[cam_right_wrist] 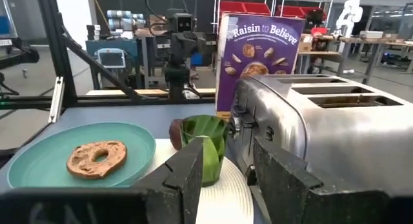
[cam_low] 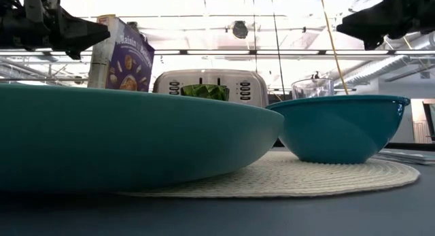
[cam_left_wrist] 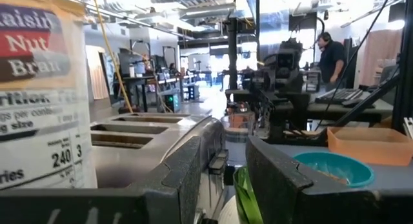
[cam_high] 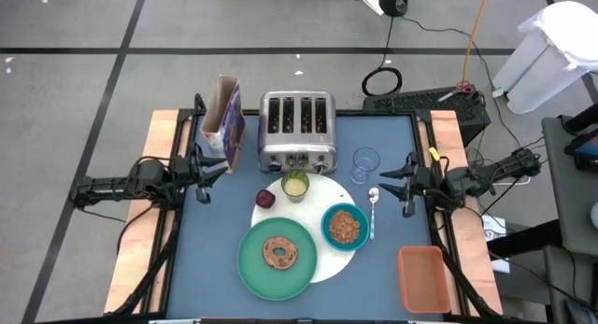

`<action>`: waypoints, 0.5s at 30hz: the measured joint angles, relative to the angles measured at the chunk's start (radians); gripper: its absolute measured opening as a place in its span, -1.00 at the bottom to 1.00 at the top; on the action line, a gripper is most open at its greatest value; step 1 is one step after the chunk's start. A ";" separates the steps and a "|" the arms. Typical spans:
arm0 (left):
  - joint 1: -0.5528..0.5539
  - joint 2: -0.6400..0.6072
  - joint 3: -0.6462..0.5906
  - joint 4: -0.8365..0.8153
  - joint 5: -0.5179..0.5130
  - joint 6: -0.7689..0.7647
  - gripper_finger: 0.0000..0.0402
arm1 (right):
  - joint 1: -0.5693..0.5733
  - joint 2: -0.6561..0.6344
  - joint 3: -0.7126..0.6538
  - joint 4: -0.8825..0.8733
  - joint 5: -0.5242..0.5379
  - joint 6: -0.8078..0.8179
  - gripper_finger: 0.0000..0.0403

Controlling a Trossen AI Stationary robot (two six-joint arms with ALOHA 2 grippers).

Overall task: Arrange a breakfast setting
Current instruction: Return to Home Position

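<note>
A large white round disc (cam_high: pixel 327 195) lies on the blue table. On it stand a teal bowl (cam_high: pixel 345 226) with brown cereal and a yellow-green cup (cam_high: pixel 295 185). A dark red fruit (cam_high: pixel 266 199) sits at its left edge. A green plate (cam_high: pixel 277 259) overlaps the disc's near left edge and carries a brown ring pastry (cam_high: pixel 278 252). A metal spoon (cam_high: pixel 373 212) lies right of the bowl, and a clear glass (cam_high: pixel 365 163) stands beyond it. My left gripper (cam_high: pixel 207 177) is open and empty at the table's left. My right gripper (cam_high: pixel 404 184) is open and empty at the right.
A silver four-slot toaster (cam_high: pixel 297 131) stands at the far middle, with a purple cereal box (cam_high: pixel 227 121) to its left. An orange container (cam_high: pixel 422 278) sits at the near right corner. A person (cam_left_wrist: pixel 332 56) stands in the room beyond the table.
</note>
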 joint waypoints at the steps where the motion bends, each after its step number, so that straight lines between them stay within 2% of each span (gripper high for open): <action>1: 0.000 0.000 0.000 0.003 0.000 0.000 -0.36 | -0.004 -0.003 -0.007 0.002 0.000 0.000 -0.35; 8: 0.000 0.000 0.000 0.002 0.000 0.000 -0.36 | -0.025 -0.052 -0.040 -0.021 -0.003 -0.010 -0.35; 15: 0.000 0.000 0.000 0.002 0.000 0.001 -0.36 | -0.037 -0.114 -0.040 -0.120 -0.003 -0.027 -0.35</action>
